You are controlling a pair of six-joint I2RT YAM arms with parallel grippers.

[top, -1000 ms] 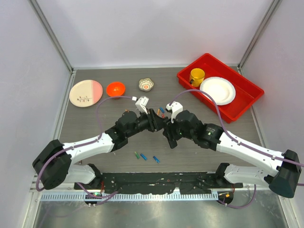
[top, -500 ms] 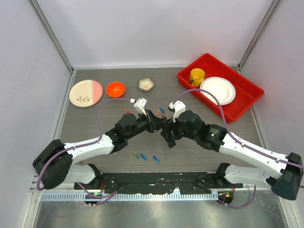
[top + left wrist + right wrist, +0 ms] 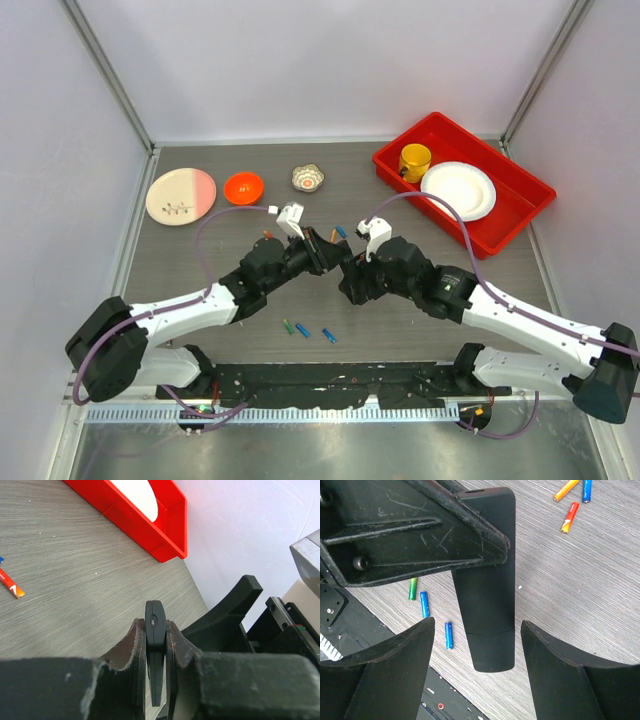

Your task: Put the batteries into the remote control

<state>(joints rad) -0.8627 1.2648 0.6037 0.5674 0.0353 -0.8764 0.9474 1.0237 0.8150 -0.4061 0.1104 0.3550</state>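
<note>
The remote control (image 3: 487, 625) is a slim black bar held off the table. My left gripper (image 3: 155, 625) is shut on it, and it shows edge-on between the pads in the left wrist view. My right gripper (image 3: 477, 630) is open. Its fingers stand on either side of the remote's free end without touching it. Both grippers meet at mid-table, left (image 3: 325, 250) and right (image 3: 345, 285). Of the batteries, a green one (image 3: 413, 588) and two blue ones (image 3: 424, 604) lie near the front edge. Orange and blue ones (image 3: 569, 517) lie farther back.
At the back right stands a red tray (image 3: 450, 132) holding a yellow cup (image 3: 414, 160) and a white plate (image 3: 458, 190). An orange bowl (image 3: 243, 186), a pink-and-cream plate (image 3: 180, 195) and a small patterned cup (image 3: 309, 178) line the back left.
My left gripper has closed onto the remote. My right gripper has opened wide, let go of it and shifted slightly.
</note>
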